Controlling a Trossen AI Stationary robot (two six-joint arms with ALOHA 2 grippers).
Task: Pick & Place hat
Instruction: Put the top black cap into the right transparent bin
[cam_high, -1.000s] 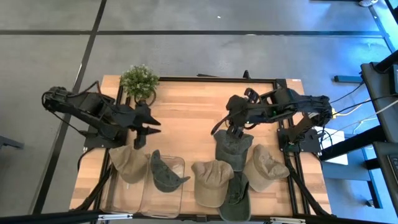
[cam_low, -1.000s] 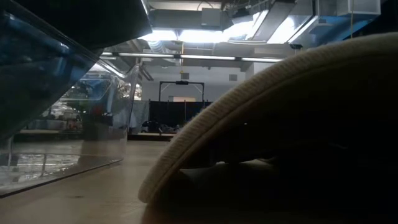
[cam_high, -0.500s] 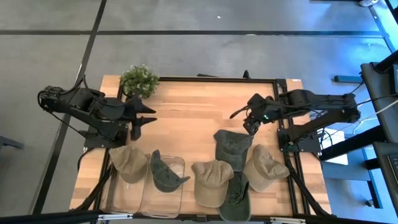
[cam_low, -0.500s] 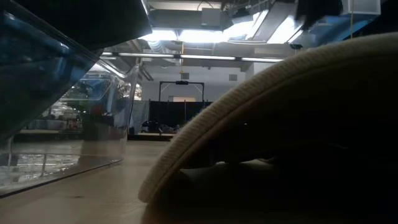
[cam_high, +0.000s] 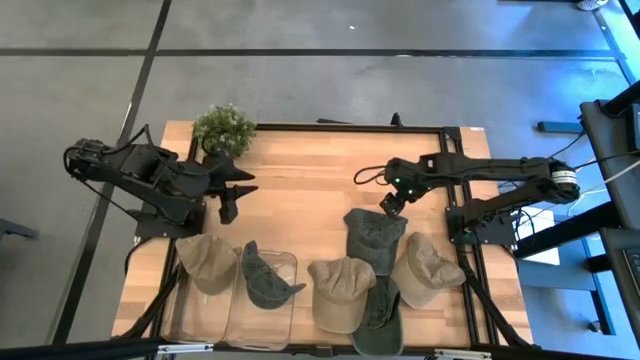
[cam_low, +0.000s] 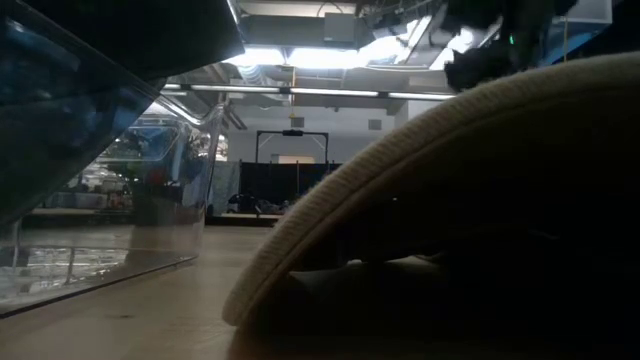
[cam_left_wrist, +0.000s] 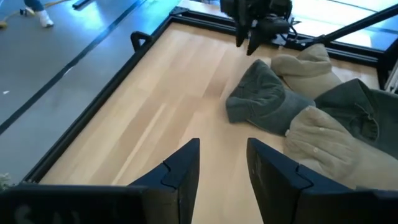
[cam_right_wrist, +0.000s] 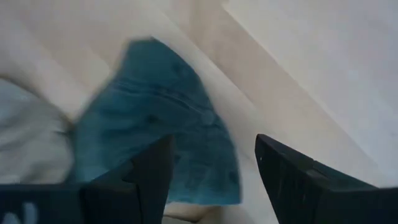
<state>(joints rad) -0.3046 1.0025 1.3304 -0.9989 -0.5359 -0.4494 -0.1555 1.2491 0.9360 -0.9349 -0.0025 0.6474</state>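
Several caps lie on their undersides along the table's near side. A grey-green cap lies in the middle right, with tan caps beside it and a dark one under them. A dark green cap sits in the clear bin, and a tan cap lies to its left. My right gripper hovers open just above the grey-green cap's far edge. My left gripper is open over bare wood at the left.
A potted plant stands at the table's far left corner. A black frame rims the table. Bare wood lies between the two grippers. In the low view a tan cap's brim fills the foreground, beside the bin's wall.
My right gripper was high above the grey-green cap's far edge; it has come down, swung toward the right edge and back, and now hovers above that edge. The cap has stayed where it was. My left gripper has moved toward the far edge and tipped more level.
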